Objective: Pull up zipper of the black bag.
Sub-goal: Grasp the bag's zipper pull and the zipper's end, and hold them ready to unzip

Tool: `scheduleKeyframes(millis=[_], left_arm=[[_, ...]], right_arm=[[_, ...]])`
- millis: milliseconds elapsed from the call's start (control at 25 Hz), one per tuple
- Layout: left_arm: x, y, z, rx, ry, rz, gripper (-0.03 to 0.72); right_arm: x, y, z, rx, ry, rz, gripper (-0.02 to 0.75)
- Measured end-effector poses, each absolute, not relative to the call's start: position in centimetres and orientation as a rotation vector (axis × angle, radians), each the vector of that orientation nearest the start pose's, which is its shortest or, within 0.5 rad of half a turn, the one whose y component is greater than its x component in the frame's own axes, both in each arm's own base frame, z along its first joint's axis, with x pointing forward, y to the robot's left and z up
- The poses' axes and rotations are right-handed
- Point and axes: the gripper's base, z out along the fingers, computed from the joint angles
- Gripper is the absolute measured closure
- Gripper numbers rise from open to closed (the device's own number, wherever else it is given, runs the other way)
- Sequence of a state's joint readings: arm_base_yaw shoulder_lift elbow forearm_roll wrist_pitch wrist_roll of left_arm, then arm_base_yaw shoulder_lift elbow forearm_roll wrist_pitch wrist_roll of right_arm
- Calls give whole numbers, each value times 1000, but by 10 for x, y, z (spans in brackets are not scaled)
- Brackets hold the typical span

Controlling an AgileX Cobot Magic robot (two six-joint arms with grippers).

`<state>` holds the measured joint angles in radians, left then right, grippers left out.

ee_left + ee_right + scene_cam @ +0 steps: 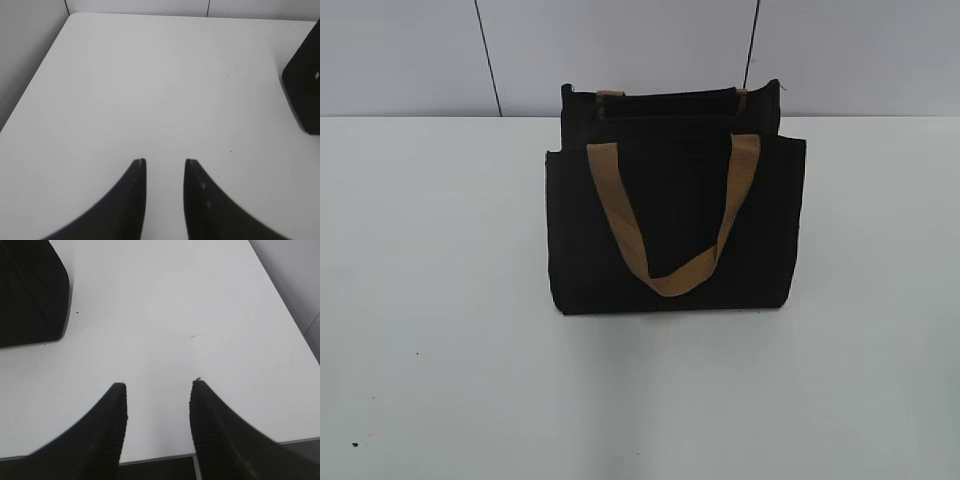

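Both grippers gape; black bag (670,230) shows no legible writing.

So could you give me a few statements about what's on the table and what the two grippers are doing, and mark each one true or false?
1. The black bag stands upright on the white table. True.
2. The left gripper is clamped on the bag. False: it is open over bare table, with the bag off to its right.
3. A tan strap hangs down the bag's front. True.
4. The right gripper holds the zipper. False: it is open and empty, apart from the bag.
5. Both arms show in the exterior view. False: only the bag and table appear there.
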<state>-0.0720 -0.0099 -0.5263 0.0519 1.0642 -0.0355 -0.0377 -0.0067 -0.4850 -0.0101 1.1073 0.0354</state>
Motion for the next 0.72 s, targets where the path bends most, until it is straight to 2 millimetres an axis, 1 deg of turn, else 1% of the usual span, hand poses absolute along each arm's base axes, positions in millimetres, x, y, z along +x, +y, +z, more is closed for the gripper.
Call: scheduleKeyframes(millis=[280, 400, 560, 640, 720], left_arm=[[-9, 5, 284, 33, 2011, -5, 482], [-2, 4, 293, 35, 2021, -12, 482], [28, -1, 322, 41, 1985, -47, 482], [53, -3, 332, 43, 1963, -60, 482], [80, -7, 335, 51, 1953, -86, 482]], right_arm=[[-6, -1, 269, 77, 2098, -14, 412], [-6, -1, 269, 77, 2098, -14, 412], [-6, -1, 269, 77, 2098, -14, 412], [-6, -1, 269, 77, 2098, -14, 412], [-6, -1, 269, 77, 2098, -14, 412]])
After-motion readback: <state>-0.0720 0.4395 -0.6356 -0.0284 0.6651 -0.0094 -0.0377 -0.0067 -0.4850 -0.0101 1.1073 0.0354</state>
